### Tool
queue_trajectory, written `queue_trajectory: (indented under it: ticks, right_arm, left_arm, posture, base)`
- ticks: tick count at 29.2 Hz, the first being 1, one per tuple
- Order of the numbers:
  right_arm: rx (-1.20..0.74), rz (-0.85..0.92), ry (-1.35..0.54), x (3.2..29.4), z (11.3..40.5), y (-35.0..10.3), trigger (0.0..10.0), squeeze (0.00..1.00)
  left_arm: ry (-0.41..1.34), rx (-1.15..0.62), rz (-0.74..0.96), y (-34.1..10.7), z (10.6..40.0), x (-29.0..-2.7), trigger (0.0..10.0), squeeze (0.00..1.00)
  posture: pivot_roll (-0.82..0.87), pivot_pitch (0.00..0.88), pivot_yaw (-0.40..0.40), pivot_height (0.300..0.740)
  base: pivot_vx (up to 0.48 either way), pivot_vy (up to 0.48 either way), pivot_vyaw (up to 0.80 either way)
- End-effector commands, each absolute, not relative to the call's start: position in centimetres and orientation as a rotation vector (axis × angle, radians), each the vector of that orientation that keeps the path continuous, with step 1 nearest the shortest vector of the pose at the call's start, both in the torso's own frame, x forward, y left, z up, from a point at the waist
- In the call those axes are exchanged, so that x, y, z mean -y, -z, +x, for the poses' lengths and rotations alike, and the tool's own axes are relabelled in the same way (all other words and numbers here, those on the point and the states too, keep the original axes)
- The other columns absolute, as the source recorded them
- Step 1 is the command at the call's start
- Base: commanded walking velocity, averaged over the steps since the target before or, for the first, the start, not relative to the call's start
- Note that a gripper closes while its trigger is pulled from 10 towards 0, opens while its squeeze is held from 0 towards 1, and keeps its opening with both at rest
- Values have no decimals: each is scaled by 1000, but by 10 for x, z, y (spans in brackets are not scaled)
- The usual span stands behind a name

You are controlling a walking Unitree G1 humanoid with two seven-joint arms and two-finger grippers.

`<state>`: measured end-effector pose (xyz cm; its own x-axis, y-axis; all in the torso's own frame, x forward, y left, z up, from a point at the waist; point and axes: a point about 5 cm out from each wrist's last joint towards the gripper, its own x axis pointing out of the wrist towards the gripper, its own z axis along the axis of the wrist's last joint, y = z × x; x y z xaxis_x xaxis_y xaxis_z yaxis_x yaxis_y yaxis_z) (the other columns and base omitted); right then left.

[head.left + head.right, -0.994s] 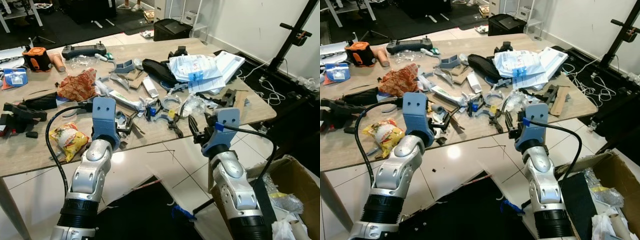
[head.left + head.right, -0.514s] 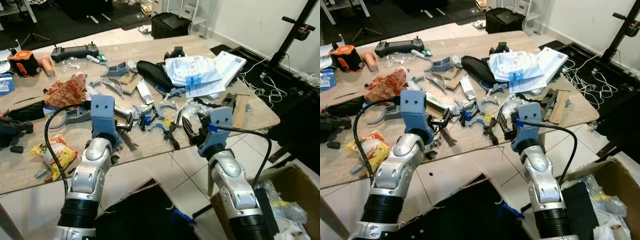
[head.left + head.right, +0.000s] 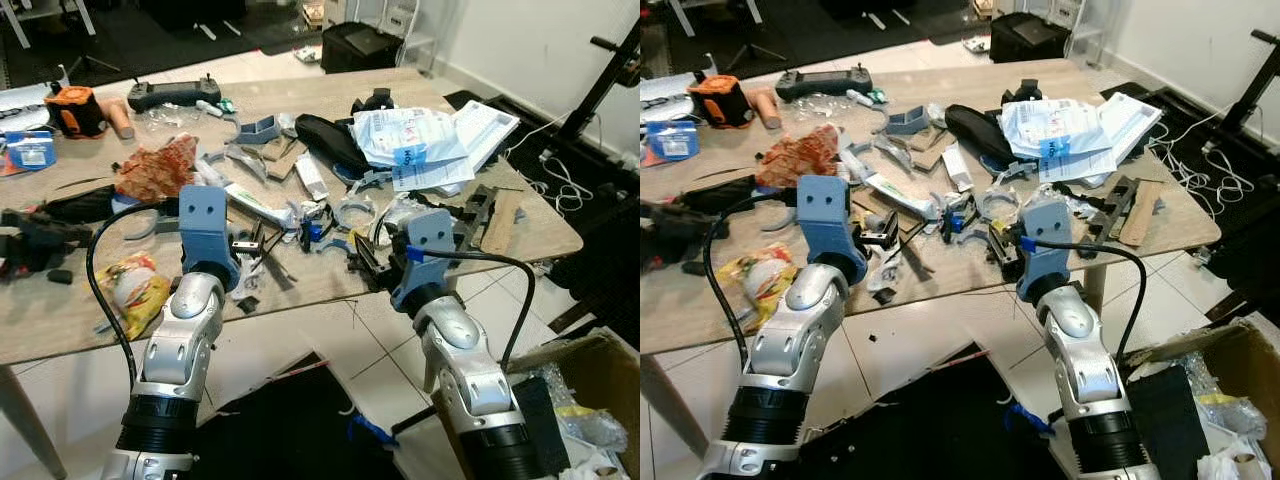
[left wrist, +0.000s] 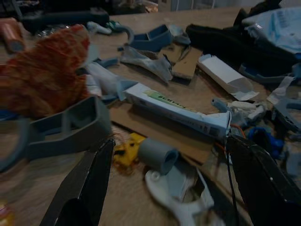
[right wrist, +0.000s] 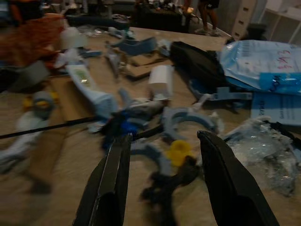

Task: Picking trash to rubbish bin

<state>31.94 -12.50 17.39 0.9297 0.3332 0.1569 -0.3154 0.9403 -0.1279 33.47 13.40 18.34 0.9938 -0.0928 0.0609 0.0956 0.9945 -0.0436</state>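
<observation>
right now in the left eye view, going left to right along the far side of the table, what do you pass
blue packet → orange tape measure → black remote controller → black pouch → stack of white plastic mailers

We can read no text with certainty. The long white box [image 4: 178,113] carries green print too blurred to read, and the plastic mailing bags [image 5: 263,63] show faint red marks we cannot decipher.
</observation>
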Motion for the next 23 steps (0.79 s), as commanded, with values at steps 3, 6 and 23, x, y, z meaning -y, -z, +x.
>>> queue_trajectory:
  ticks: [3,6,23]
  right_arm:
    - [163,-115,-344,125,318,-173,10000,0]
    - [156,-118,-344,125,318,-172,10000,0]
    - [72,-146,-293,141,343,-158,10000,1000]
  left_arm:
    - [91,53,-49,-180,332,-134,10000,0]
    - [92,49,-50,-179,333,-134,10000,0]
    - [106,39,-30,-180,334,-133,10000,0]
  posture:
    - [-4,132,-3,740]
    - [-4,132,-3,740]
    - [1,154,5,740]
  base:
    - [0,0,0]
    - [0,0,0]
    - [0,0,0]
